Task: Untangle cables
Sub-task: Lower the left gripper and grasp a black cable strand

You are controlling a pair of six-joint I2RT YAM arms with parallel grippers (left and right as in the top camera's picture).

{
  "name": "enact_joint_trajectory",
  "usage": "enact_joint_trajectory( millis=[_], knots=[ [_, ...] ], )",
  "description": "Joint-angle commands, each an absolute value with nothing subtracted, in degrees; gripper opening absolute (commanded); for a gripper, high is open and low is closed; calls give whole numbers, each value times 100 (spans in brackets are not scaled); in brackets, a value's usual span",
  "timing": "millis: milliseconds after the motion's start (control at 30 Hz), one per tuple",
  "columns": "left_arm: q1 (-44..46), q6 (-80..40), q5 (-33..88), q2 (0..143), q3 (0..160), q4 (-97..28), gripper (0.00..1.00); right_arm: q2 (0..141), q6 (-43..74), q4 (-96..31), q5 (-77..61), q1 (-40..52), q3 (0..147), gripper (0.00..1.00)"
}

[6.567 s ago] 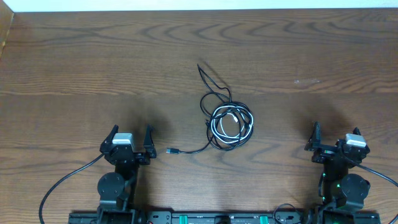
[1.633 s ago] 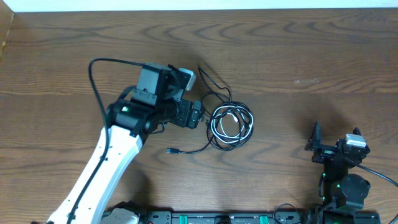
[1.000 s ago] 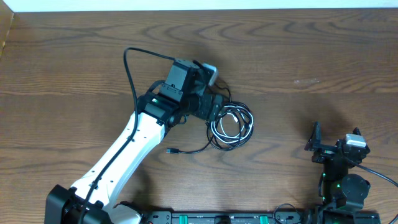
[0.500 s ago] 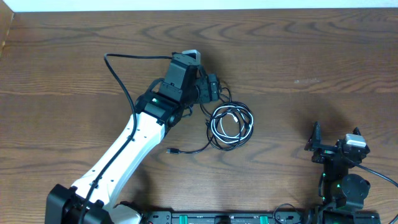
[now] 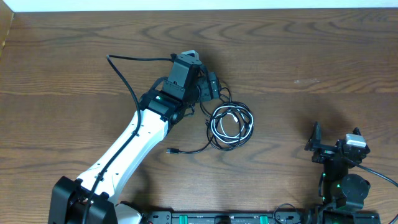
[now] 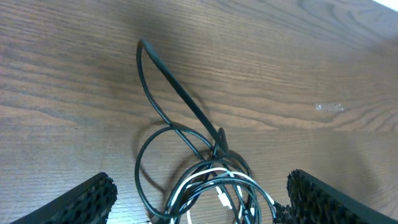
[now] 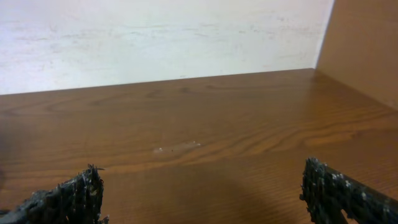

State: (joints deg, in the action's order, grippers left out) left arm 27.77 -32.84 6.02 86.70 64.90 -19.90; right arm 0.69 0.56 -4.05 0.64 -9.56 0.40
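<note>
While the left gripper [image 5: 212,87], jaws apart, hangs over the tangle's upper-left edge, the black cable [image 5: 194,149] and white cable [image 5: 219,121] lie coiled mid-table [image 5: 298,50]. The right gripper [image 7: 208,196], also spread, sits at lower right.

Prob. robot lab; mount rail [image 5: 217,219] at wood table [image 5: 323,56] edge; bare white wall [image 7: 155,37].

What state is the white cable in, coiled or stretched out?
Coiled: the white cable lies in loops, tangled with loops of the black cable.
</note>
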Motion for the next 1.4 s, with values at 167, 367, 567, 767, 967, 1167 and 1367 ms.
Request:
enact_joint_trajectory(
  millis=[167,367,567,767,967,1167,1367],
  knots=[
    [2775,-3524,484,9096,6663,-1887,88,32,-32,-434,32,-928,32,99],
    [2775,-3527,486,9312,6663,-1470,88,32,-32,-434,32,-928,32,99],
    [2775,-3527,484,9367,6663,-1330,88,32,-30,-434,32,-928,32,99],
    [2775,-3527,484,9579,6663,-1225,88,32,-32,-434,32,-928,32,99],
    [2775,-3636,486,9813,6663,-878,88,32,-30,-432,32,-928,32,99],
    [2775,-3739,486,10022,6663,-416,89,32,-32,-434,32,-928,32,99],
    [2775,-3854,486,10130,6663,-220,89,32,-32,-434,32,-928,32,99]
  ],
)
